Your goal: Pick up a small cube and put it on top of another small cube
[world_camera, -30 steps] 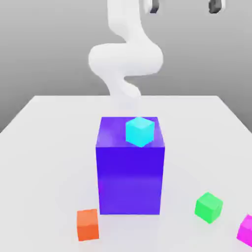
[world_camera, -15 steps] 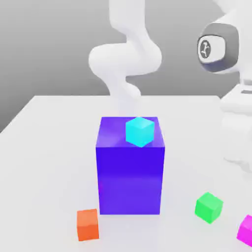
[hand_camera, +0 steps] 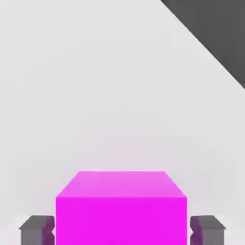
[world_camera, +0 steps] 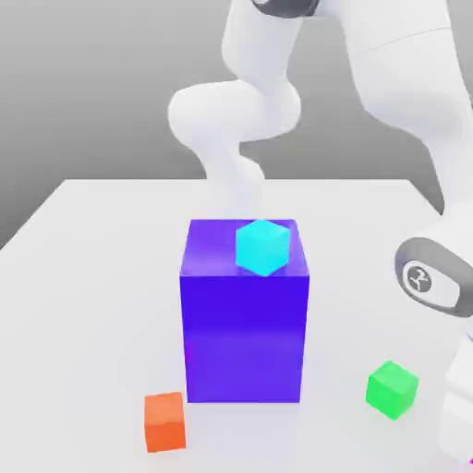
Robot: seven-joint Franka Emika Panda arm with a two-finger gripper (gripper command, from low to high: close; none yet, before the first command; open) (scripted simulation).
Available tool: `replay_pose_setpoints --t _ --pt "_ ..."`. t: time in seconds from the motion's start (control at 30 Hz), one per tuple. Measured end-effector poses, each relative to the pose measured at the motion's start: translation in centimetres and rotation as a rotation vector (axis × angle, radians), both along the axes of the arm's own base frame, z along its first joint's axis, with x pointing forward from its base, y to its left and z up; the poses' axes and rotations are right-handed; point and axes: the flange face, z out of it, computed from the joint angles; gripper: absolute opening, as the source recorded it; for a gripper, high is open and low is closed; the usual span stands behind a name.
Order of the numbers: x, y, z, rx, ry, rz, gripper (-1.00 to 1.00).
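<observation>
Magenta fills the space between my fingertips: in the hand view the magenta cube (hand_camera: pixel 120 208) sits squarely between the two dark fingers (hand_camera: pixel 36 229), each just clear of a side face, so I read the gripper (hand_camera: pixel 120 229) as open around that cube, which rests on the white table (hand_camera: pixel 119 95). In the exterior view my arm (world_camera: pixel 434 277) reaches down toward the table's near corner on the exterior view's right, which is where the cube lies. As far as I can judge, the fingers are in place but the grasp is not yet made; nothing has been stacked. What remains is gripping and raising the cube, carrying it over a target, and setting it down square. Candidates for the base: the green cube (world_camera: pixel 392 389) near the front edge, close to my arm; the orange cube (world_camera: pixel 164 421) by the front edge toward the exterior view's left, just beside the big block; and the cyan cube (world_camera: pixel 263 247) already perched on top of the tall blue block (world_camera: pixel 245 323) in the middle of the table. The green one looks the shortest trip, though I would want to clear it on the way up.
</observation>
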Motion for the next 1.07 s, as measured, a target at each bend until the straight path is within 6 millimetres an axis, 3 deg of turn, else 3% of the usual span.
replay_pose_setpoints --t 0.1,0.23,0.37,0.57,0.63,0.73,0.77,0.97,1.07 --pt "0.0 0.0 0.1 0.0 0.0 0.001 -1.0" --pt "0.0 0.0 5.1 0.0 0.001 0.002 -1.0" --pt "-2.2 -2.7 8.2 -0.006 -0.003 0.097 -1.0" --pt "-6.7 -7.5 11.1 -0.002 0.0 0.268 -1.0" --pt "-7.3 -8.1 9.9 -0.001 0.001 0.292 -1.0" --pt "-7.5 -8.2 6.5 -0.001 0.001 0.3 -1.0" --pt "-7.6 -8.2 5.5 -0.001 0.001 0.3 1.0" --pt "-7.6 -8.3 4.9 -0.001 0.0 0.3 1.0" --pt "-7.5 -8.2 7.1 0.0 0.0 0.301 1.0"
